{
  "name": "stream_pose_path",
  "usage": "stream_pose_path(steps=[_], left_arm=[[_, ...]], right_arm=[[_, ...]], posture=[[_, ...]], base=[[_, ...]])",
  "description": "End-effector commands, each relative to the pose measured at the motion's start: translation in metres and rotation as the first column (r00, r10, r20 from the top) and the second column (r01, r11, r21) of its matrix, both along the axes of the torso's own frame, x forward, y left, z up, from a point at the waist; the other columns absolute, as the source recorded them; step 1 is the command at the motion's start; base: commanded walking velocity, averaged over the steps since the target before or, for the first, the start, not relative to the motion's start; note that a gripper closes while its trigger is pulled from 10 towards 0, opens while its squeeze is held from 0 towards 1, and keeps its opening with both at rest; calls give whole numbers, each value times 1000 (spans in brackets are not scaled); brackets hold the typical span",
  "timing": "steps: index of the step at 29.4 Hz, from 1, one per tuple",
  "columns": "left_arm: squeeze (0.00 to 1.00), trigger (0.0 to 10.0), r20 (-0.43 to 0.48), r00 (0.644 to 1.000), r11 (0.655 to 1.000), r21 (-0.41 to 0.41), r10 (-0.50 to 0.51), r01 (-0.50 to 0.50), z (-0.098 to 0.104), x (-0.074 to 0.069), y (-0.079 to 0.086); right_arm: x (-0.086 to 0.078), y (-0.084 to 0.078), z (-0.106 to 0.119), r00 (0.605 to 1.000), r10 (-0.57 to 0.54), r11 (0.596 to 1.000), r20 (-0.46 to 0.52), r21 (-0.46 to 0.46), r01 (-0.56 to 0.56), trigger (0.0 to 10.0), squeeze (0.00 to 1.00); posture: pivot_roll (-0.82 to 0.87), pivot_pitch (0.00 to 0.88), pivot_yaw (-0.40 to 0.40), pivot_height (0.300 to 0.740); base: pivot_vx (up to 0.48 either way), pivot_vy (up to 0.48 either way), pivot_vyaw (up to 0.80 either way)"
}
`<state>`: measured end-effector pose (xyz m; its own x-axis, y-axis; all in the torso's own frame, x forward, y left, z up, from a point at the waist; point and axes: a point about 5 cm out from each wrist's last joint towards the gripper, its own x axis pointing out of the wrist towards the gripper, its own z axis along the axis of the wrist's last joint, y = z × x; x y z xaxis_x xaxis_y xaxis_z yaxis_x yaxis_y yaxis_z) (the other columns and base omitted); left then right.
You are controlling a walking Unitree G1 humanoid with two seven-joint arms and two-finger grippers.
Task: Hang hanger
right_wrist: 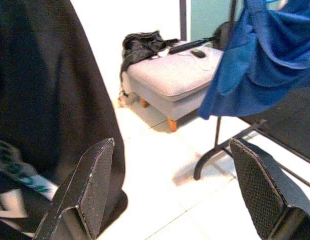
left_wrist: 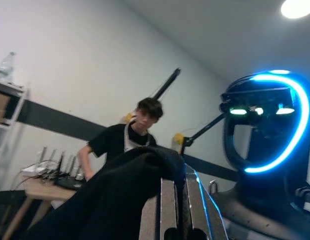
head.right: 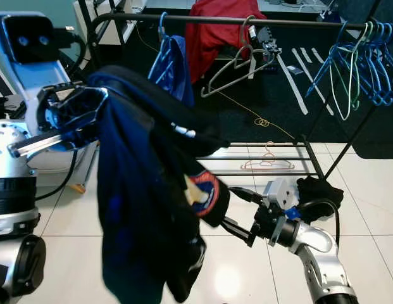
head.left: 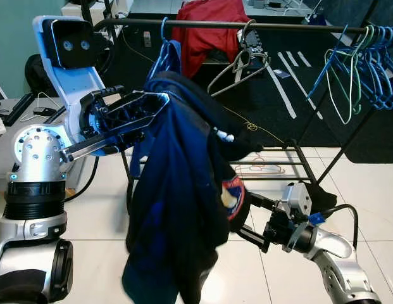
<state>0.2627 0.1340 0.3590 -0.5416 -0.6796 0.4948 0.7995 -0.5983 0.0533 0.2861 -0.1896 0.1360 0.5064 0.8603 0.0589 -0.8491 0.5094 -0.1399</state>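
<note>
Two grippers were in view below the clothes rail. Left gripper was raised at about 9 o'clock in the head view, its jaws buried in the shoulder of a dark blue jacket; whether they were spread or pressed together could not be told. The jacket draped over the fingers and hung down toward the white tile floor. A blue hanger hooked on the rail at 12 o'clock, just above the jacket; whether the jacket sat on it could not be told. Right gripper sat low at 5 o'clock, jaws spread, beside the jacket's sleeve patch. Grey empty hangers and a bunch of blue hangers hung further along the rail. Left wrist view showed a person standing by a surface.
</note>
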Motion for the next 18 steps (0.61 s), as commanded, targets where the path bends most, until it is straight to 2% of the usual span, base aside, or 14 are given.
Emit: stream_pose_path(steps=[1,3,5,8,18], left_arm=[[0,0,33,998,998,-8,-55,55,7,-9,-4],[0,0,33,998,998,-8,-55,55,7,-9,-4],[0,0,29,997,997,-6,-77,77,8,-11,-8],[0,0,13,998,998,1,-63,63,7,-8,-8],[0,0,-25,1000,1000,-3,-13,13,3,-1,-8]], right_arm=[[-3,9,-5,997,73,997,-20,-14,-73,10000,1000],[-3,9,-5,997,73,997,-20,-14,-73,10000,1000],[-6,21,-2,978,190,982,-79,8,-190,10000,1000],[-9,29,7,958,270,963,-99,45,-267,10000,1000],[-13,34,16,949,309,951,-66,23,-308,10000,1000]], posture=[[-36,208,5,740],[-36,208,5,740],[-32,209,4,740],[-29,214,5,740],[-34,222,13,740]], base=[[0,0,0],[0,0,0],[0,0,0],[0,0,0],[0,0,0]])
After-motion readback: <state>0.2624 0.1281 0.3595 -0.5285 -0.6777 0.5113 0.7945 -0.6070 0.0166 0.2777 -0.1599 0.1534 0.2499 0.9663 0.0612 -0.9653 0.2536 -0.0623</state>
